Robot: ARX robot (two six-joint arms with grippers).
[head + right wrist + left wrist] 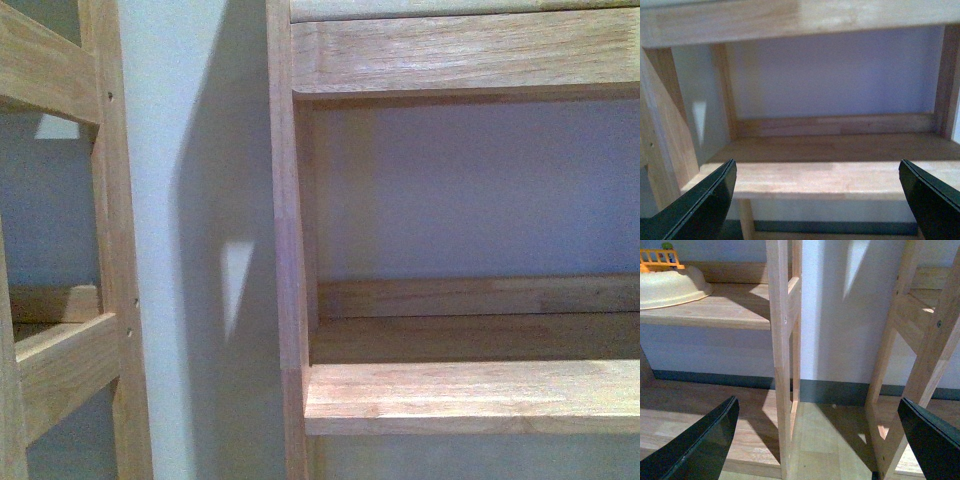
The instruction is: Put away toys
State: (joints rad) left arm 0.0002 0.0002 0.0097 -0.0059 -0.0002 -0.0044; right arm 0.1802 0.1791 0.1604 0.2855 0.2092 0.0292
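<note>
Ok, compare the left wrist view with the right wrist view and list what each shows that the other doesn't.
Only the left wrist view shows a cream bowl-like dish with an orange toy fence behind it, on a shelf, plus two wooden uprights with wall and floor between them. Only the right wrist view shows a wooden board across the top of the picture. Both show open, empty jaws and light wood shelving. Neither shows the plush.

Bowl [670, 286] on shelf [715, 310] (left of upright [782, 365]).
</note>
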